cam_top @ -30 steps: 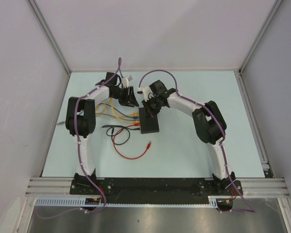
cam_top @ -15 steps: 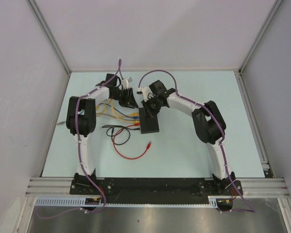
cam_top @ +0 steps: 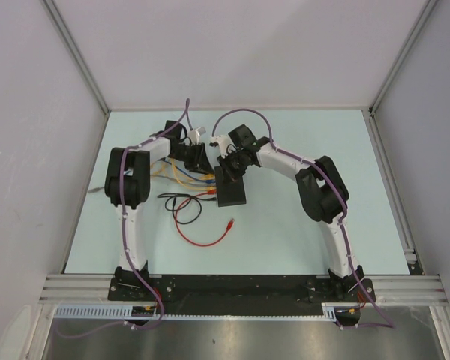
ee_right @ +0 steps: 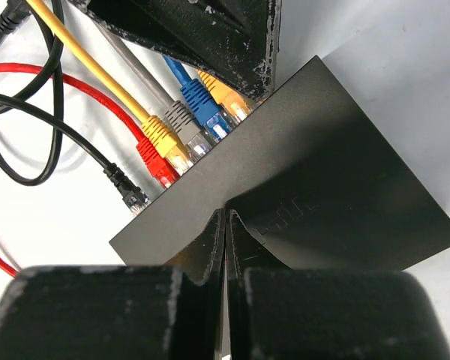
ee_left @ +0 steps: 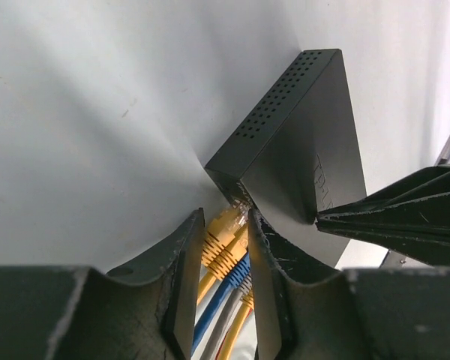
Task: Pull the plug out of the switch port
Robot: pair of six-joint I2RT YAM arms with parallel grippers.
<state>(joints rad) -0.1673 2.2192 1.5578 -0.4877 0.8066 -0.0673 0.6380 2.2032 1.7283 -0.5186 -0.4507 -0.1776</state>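
The matte-black switch (cam_top: 231,189) lies mid-table, its port edge facing left. A row of plugs sits in that edge: black, red (ee_right: 151,161), yellow (ee_right: 161,139), grey (ee_right: 184,120), blue (ee_right: 202,101) and a far yellow plug (ee_right: 229,101). My left gripper (cam_top: 199,159) is at the port edge. Its two fingers (ee_left: 187,255) stand open around the far yellow plug (ee_left: 223,234), right at the switch (ee_left: 307,150). My right gripper (ee_right: 226,214) is shut, its tips pressed on the switch's top (ee_right: 330,195). It also shows in the top view (cam_top: 229,166).
A black cable is plugged into the port edge by the switch's near corner. Black and red cable loops (cam_top: 184,206) spread to the left of the switch, and a loose red plug (cam_top: 229,223) lies in front of it. Yellow cables (cam_top: 172,171) run under the left arm.
My left gripper has moved down and closed partway at the port edge of the switch, and now straddles the far yellow plug. The right gripper and the switch have stayed put.
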